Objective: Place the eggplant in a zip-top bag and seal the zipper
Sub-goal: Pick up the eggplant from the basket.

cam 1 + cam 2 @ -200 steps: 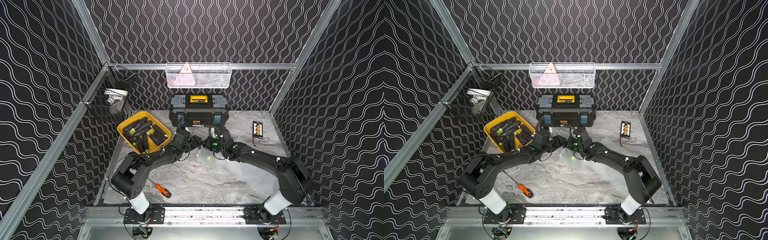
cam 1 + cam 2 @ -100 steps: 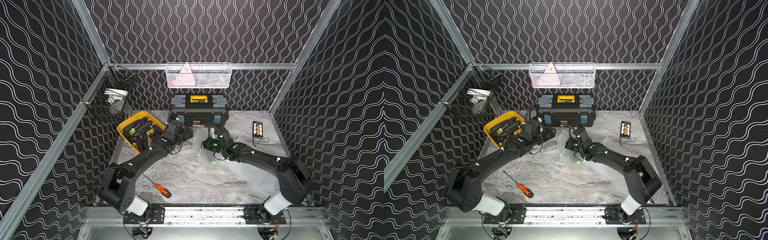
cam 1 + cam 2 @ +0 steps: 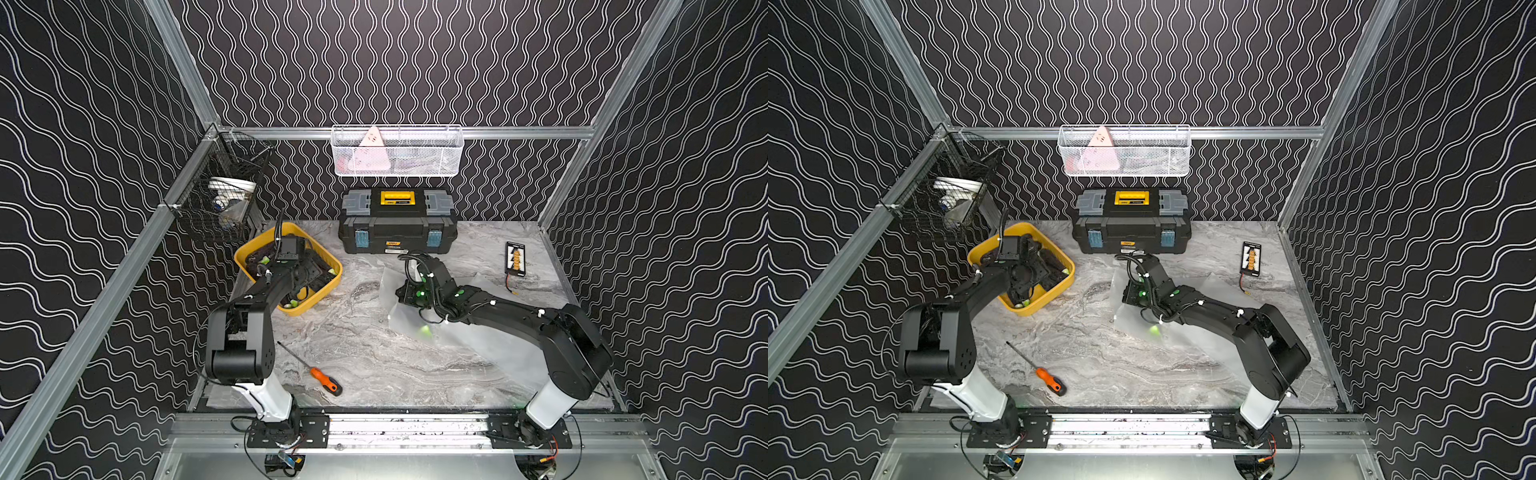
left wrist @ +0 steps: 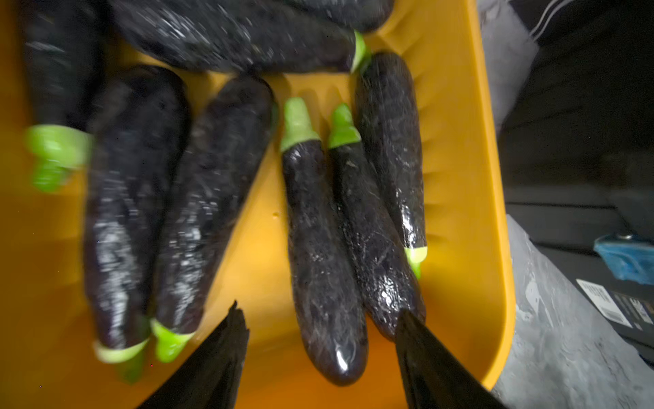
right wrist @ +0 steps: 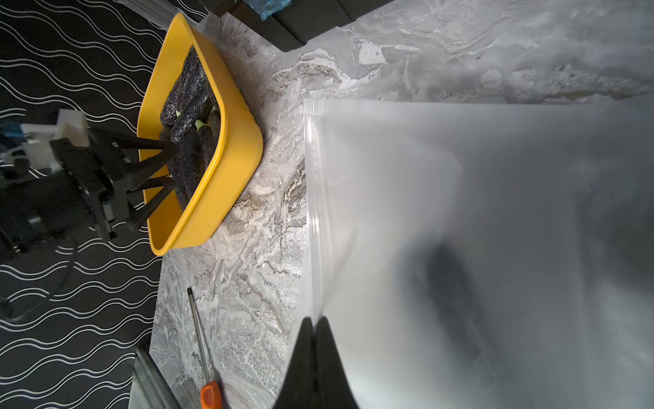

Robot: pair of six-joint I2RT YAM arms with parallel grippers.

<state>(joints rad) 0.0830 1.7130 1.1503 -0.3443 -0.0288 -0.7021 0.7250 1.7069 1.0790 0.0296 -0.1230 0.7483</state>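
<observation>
**Inspection: left jaws wide over the bin, right jaws pinching the bag edge**

Left side: my left jaws stand wide and hold nothing. They hang over the yellow bin [image 3: 328, 286], which sits on the marble surface [image 3: 374, 353] near the left wall. In the left wrist view, one eggplant [image 4: 318, 248] lies lengthwise in the gap between my two fingers [image 4: 219, 354], stem pointing away from them. I cannot tell whether either finger touches it. Further eggplants lie beside it on both sides, all inside the bin; that view is blurred on one side.

Right side: my right jaws are closed tight on the zip-top bag [image 5: 460, 212], pinching it at its zipper edge [image 5: 315, 177] close to one corner. The rest of the bag lies spread on the surface under and beside my right arm in both top views. It is clear and a dark, eggplant-like shape shows through it. Whether the zipper is open or pressed together, I cannot tell.

Bin and bag sit apart, with bare surface between them.

Other items: an orange-handled screwdriver [image 3: 326, 380] lies near the front edge, and a black toolbox [image 3: 397, 224] stands against the back wall.
</observation>
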